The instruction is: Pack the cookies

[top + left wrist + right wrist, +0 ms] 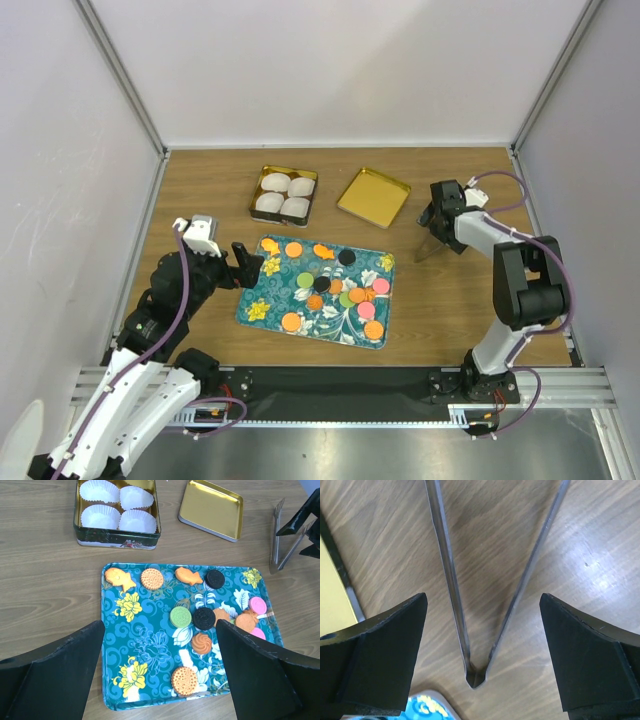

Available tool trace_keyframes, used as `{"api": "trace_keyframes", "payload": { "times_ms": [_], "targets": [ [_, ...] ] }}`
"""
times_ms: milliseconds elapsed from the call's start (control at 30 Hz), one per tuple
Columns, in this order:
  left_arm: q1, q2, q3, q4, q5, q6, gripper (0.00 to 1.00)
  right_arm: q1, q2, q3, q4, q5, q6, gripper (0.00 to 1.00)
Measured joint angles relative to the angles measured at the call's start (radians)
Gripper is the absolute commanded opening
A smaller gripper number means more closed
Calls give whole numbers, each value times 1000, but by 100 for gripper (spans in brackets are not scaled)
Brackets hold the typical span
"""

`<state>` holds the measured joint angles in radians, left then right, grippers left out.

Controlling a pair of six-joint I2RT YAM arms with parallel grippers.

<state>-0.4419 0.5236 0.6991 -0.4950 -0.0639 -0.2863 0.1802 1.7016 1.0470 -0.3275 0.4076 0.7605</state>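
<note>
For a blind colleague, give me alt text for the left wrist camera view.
A teal floral tray on a wooden table holds scattered cookies in orange, green, black and pink, framed by the open left gripper. Behind it sit a tin with four white paper cups, a gold lid, and metal tongs at far right.
</note>
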Motion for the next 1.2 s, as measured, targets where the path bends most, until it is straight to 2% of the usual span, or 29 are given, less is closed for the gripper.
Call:
{"api": "trace_keyframes", "payload": {
  "times_ms": [333, 633, 967, 1067, 1200],
  "targets": [
    [0, 0, 0, -2, 0, 0, 100, 1, 128, 68, -10, 24, 14, 97],
    [0, 7, 0, -2, 7, 0, 100, 45, 148, 75, -19, 91, 34, 96],
    [0, 7, 0, -2, 16, 0, 100, 20, 169, 97, -19, 109, 50, 93],
    [0, 7, 0, -2, 16, 0, 100, 18, 180, 108, -21, 119, 48, 89],
    [0, 7, 0, -2, 16, 0, 100, 18, 187, 115, -27, 127, 25, 76]
  ]
}}
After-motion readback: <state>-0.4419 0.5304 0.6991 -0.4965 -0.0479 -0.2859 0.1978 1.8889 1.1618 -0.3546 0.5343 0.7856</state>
